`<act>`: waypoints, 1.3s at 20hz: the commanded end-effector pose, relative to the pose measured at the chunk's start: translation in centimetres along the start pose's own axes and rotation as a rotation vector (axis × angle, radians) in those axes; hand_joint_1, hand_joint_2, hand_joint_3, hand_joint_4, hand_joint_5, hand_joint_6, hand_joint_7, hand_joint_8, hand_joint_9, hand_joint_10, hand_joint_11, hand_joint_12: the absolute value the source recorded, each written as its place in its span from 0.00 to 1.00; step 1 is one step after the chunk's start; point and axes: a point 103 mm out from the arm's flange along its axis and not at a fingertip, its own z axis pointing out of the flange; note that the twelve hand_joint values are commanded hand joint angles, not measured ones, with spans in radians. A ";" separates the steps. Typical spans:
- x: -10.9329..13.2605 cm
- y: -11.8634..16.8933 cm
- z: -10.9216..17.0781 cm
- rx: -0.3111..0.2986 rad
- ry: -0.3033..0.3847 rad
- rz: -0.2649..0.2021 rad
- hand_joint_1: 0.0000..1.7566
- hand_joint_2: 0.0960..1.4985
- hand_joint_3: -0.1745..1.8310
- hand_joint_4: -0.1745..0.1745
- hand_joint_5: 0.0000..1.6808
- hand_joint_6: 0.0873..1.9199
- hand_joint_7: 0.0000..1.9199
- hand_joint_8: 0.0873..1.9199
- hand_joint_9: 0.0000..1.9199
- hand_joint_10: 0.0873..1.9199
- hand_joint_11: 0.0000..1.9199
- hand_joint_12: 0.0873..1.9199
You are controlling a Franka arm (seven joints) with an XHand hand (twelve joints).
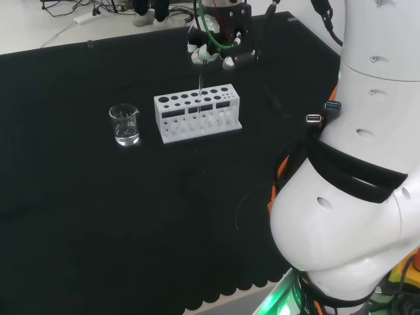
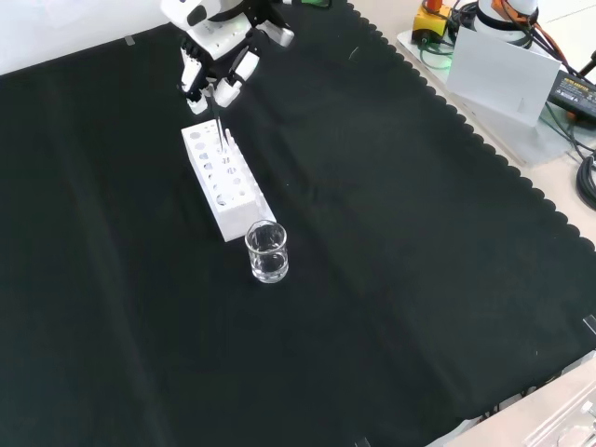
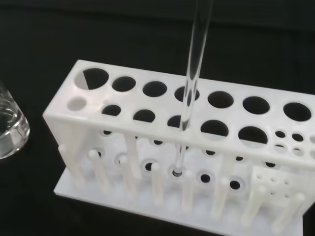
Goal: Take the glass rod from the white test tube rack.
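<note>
hand (image 1: 220,56): above the rack's far side near the cloth's far edge in head view; fingers curled together around the rod's top
rod (image 3: 193,73): clear glass, near upright, top in the hand; lower end still inside the rack
rod, wrist view: passes through a top-plate hole in the front row about mid-length, tip sits at a socket in the base plate
rod, head view: thin pale line (image 1: 200,88) from hand down to rack; tip not discernible there
rack (image 1: 197,111): white, on the cloth (image 1: 98,210), toward its far edge in head view; other holes look empty in wrist view
beaker (image 1: 125,125): clear, just beside the rack's left end in head view, not touching
front view: beaker (image 2: 267,251) sits in front of the rack's near end (image 2: 223,177); hand (image 2: 219,65) above the rack's far end
</note>
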 end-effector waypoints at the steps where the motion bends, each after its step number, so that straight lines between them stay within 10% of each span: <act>1: -0.4 0.2 1.0 0.049 -0.024 0.014 0.58 0.75 0.00 0.01 0.39 0.39 0.38 0.39 0.56 0.33 0.64 0.52; 26: -0.1 -0.1 0.2 -0.004 0.037 0.004 0.63 0.77 0.00 0.00 0.48 0.39 0.56 0.46 0.75 0.30 0.84 0.36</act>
